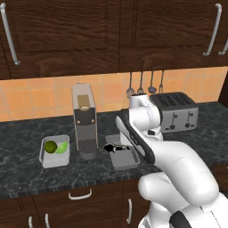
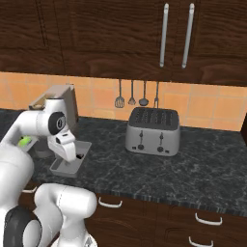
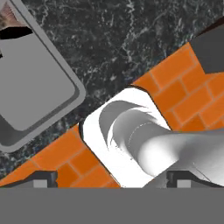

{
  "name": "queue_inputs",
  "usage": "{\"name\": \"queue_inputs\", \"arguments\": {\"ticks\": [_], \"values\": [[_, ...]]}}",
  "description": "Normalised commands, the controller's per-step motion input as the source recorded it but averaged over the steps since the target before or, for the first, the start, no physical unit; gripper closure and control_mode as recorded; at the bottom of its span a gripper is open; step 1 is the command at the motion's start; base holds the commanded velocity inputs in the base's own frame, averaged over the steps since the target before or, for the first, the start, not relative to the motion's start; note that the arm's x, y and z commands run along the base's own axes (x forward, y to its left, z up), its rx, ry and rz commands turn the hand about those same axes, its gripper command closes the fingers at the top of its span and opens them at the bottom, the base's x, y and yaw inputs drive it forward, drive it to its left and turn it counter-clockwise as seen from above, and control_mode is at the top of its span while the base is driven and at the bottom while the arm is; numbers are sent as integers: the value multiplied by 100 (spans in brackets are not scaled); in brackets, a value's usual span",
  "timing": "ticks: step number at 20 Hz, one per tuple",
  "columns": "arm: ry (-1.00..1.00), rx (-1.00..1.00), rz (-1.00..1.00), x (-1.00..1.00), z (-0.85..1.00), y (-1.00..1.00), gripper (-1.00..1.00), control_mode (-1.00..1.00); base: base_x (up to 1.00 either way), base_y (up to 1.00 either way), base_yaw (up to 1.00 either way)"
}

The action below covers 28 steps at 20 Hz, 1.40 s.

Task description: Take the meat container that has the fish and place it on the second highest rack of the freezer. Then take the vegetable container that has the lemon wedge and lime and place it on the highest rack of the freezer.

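The grey meat container point(image 1: 129, 161) lies on the dark counter to the right of the coffee machine, with the fish point(image 3: 8, 17) at one end. In the hand view it fills the upper left, as the meat container point(image 3: 39, 92). My gripper point(image 2: 69, 158) hangs just above the meat container point(image 2: 60, 169), pointing down. Its jaws stand wide open, with nothing between the gripper point(image 3: 113, 181) fingertips. The vegetable container point(image 1: 54, 161) sits left of the coffee machine and holds a lime point(image 1: 50, 146) and a lemon wedge point(image 1: 63, 148). The freezer is out of view.
A tall coffee machine point(image 1: 84, 120) stands between the two containers. A silver toaster point(image 1: 176, 111) sits at the right, with utensils point(image 1: 141, 84) hanging on the tiled wall behind. Dark cabinets run above the counter, and drawers point(image 1: 80, 194) below.
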Motion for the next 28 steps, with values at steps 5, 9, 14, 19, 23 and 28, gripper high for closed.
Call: {"name": "queue_inputs", "arguments": {"ticks": [5,9,14,19,23,28], "values": [[3,-7,-3,47,-56,0,-100,-100,0,0,0],[0,-5,8,10,-58,0,-100,-100,0,0,0],[0,0,12,0,-44,-3,-100,-100,0,0,0],[-4,7,12,7,-38,-7,-100,-100,0,0,0],[-1,6,9,27,-16,-4,-100,-100,0,0,0],[0,3,3,29,-15,0,-100,-100,0,0,0]]}}
